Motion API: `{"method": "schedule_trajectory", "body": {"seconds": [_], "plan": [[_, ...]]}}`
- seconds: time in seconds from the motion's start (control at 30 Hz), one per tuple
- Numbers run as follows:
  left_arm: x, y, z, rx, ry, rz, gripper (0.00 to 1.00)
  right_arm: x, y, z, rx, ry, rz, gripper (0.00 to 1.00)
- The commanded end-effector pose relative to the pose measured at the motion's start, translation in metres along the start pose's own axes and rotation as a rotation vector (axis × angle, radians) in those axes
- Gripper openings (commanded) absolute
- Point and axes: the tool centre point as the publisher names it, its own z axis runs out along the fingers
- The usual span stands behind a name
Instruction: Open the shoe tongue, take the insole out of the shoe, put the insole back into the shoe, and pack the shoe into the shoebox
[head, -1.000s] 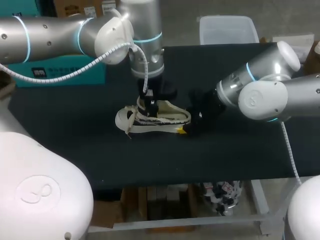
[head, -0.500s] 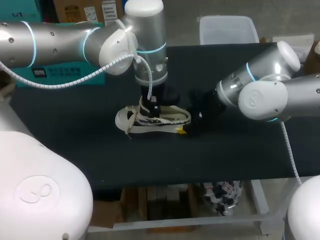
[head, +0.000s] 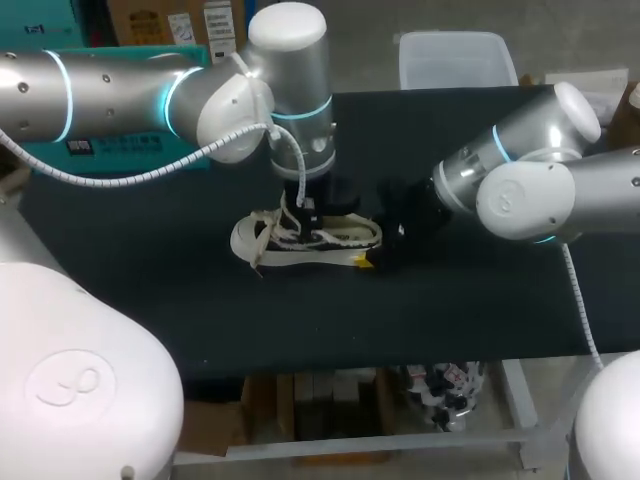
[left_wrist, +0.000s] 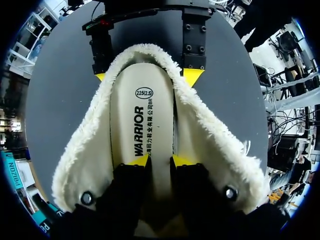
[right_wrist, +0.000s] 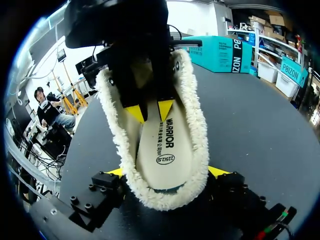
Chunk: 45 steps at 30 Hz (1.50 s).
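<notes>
This looks like a robotics lab or test workshop rather than a home or a shop. Two industrial arms, the left arm (head: 110, 85) and the right arm (head: 530, 190), stand at a worktable (head: 450, 310) draped in black cloth over a bare metal frame (head: 400, 437). Their silver-and-white casings carry glowing blue rings at the joints, and a coiled white cable (head: 110, 182) runs exposed along the left one. A single fleece-lined shoe (head: 340, 240) lies on the cloth between them as a workpiece.
</notes>
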Motion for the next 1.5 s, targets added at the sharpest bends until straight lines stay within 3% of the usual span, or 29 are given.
{"method": "schedule_trajectory", "body": {"seconds": [0.03,0.17,0.4,0.7,1.03,1.5], "plan": [[-0.005,-0.003,0.021,-0.022,-0.03,0.001,0.28,-0.001,-0.006,0.005,-0.002,0.002,0.0,0.0],[-0.008,-0.006,0.024,-0.032,-0.055,-0.01,0.29,-0.001,-0.006,0.005,-0.002,0.002,0.0,0.0],[-0.008,-0.006,0.015,0.011,0.067,0.056,0.31,-0.001,-0.006,0.005,-0.002,0.002,0.0,0.0],[-0.002,-0.012,0.014,0.016,0.115,0.07,0.33,-0.001,-0.006,0.005,-0.002,0.002,0.0,0.0],[0.007,-0.02,0.042,-0.016,0.016,0.039,0.38,-0.001,-0.006,0.005,-0.002,0.002,0.0,0.0],[-0.025,-0.009,0.06,-0.003,-0.102,-0.006,0.39,-0.001,-0.006,0.005,-0.002,0.002,0.0,0.0]]}}
